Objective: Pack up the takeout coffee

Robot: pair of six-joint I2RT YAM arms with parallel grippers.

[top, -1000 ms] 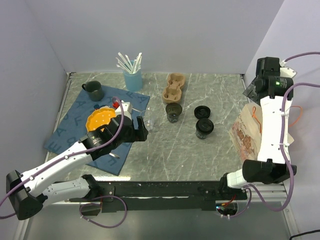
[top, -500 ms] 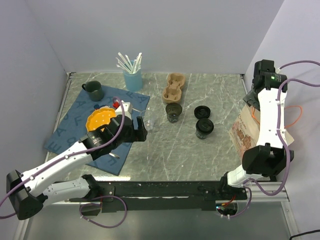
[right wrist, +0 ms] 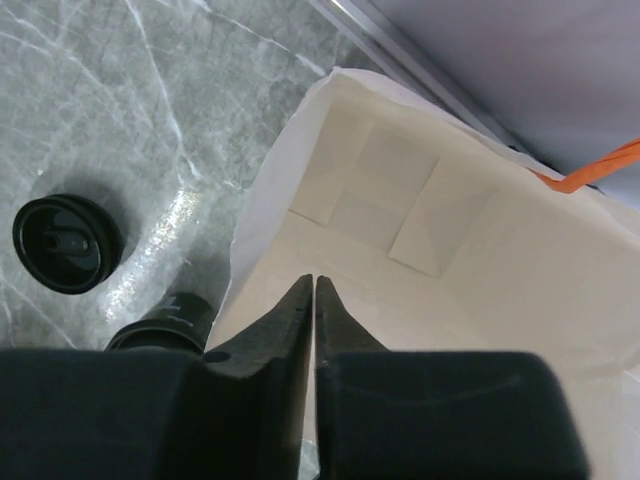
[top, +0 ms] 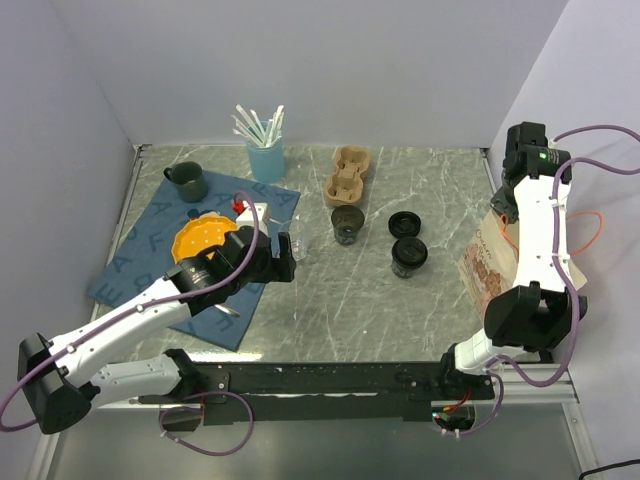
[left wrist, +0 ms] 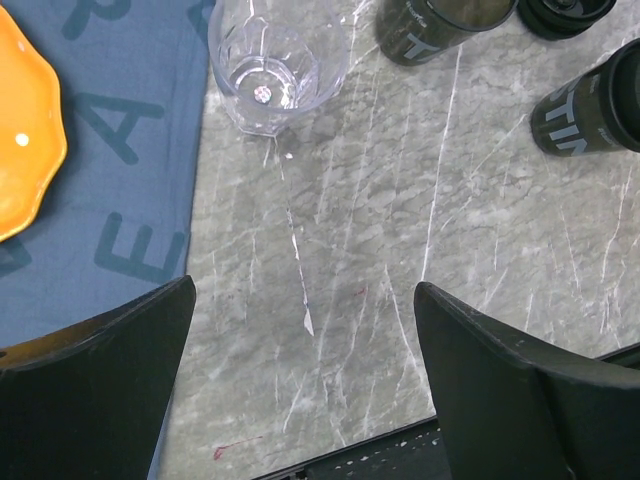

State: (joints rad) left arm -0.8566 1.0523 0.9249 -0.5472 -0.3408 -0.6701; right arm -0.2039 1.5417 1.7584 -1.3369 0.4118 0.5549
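Note:
The takeout coffee (top: 409,256), a small black cup with a black lid, stands on the marble near the paper bag (top: 492,262). In the left wrist view the takeout coffee (left wrist: 588,112) is at the right edge. In the right wrist view the takeout coffee (right wrist: 172,318) is partly hidden behind my fingers. My right gripper (right wrist: 314,281) hangs over the bag's open white inside (right wrist: 470,260); its jaws are shut and nothing shows between them. My left gripper (left wrist: 305,335) is open above bare marble, just short of the clear glass (left wrist: 275,58).
A lidless black cup (top: 347,225) and a loose black lid (top: 403,222) stand mid-table. Behind them is a cardboard cup carrier (top: 350,174). A blue cup of straws (top: 265,152), a dark green mug (top: 188,181) and an orange plate (top: 203,238) sit on or near the blue mat (top: 150,262).
The right gripper's jaws have gone from open to shut, and its wrist has dropped lower over the bag. The left arm has barely shifted.

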